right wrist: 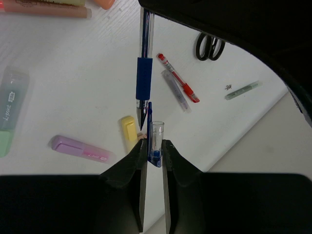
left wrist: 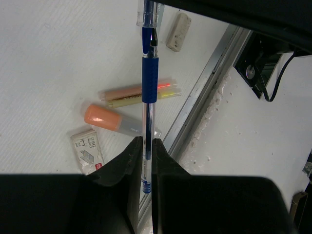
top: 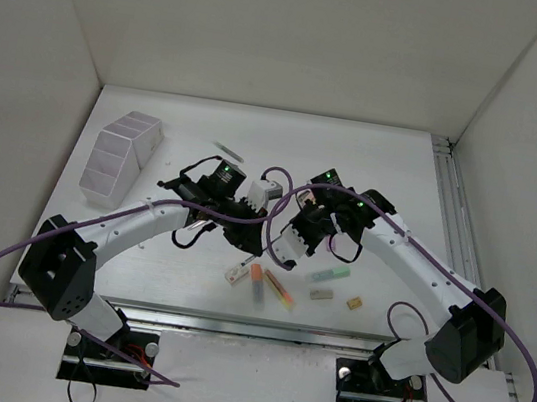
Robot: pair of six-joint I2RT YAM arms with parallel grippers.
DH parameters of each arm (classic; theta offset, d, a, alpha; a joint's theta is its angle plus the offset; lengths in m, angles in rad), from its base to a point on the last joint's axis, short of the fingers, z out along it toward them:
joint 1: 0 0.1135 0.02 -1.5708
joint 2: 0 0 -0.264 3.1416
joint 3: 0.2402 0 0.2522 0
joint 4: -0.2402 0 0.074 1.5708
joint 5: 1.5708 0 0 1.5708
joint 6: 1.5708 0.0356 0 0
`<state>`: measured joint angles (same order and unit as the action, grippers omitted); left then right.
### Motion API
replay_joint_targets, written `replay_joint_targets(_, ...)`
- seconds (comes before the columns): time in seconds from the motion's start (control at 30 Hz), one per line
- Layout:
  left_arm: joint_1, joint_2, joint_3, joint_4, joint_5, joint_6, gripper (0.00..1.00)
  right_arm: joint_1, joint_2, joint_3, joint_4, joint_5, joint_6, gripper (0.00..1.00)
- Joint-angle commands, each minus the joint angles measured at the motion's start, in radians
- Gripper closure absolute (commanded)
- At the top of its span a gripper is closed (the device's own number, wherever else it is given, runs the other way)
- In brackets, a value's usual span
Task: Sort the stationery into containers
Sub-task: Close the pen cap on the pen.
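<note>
**Two-arm hold above the table.** The left gripper (left wrist: 147, 142) is closed on the clear rear barrel of a blue pen (left wrist: 149, 80). It holds the pen out lengthwise, with the writing tip pointing away from the wrist. The right gripper (right wrist: 154, 146) is pinched on the pen's clear cap (right wrist: 157, 130), whose open mouth faces that tip. Tip and cap lie just beside each other and nearly in line, and the tip does not appear seated.

The opposed, near-coaxial grips suggest the pen is being capped before sorting, with each arm steadying one half. In the overhead view both wrists meet at the centre of the frame, apparently raised off the surface.

The white organiser (top: 112, 163) stands at the upper left of that view, well apart from the pen. Loose stationery lies below the grippers:
- an orange highlighter (left wrist: 105, 118)
- a printed eraser (left wrist: 87, 152)
- a red pen (right wrist: 178, 83)
- black scissors (right wrist: 209, 46)

The table (top: 393, 179) is matte white and is edged at the near side by an aluminium rail (left wrist: 204, 92). Plain white walls (top: 274, 30) enclose it.
</note>
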<state>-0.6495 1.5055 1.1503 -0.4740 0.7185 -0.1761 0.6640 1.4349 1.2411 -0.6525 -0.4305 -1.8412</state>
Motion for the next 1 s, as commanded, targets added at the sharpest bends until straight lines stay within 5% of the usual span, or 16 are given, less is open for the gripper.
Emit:
replay_joint_targets(0.0,0.004,-0.034,0.042,0.031,0.032,0.000,1.00,0.011,-0.028,0.007,0.002,0.038,-0.004,1.00)
replay_joint_targets(0.37,0.004,-0.044,0.031,0.032,0.030,-0.005,1.00,-0.052,0.058,0.109,0.011,0.061,0.066,1.00)
replay_joint_targets(0.97,0.004,-0.037,0.051,0.020,0.009,-0.003,1.00,-0.034,0.001,0.014,0.010,0.085,0.031,1.00)
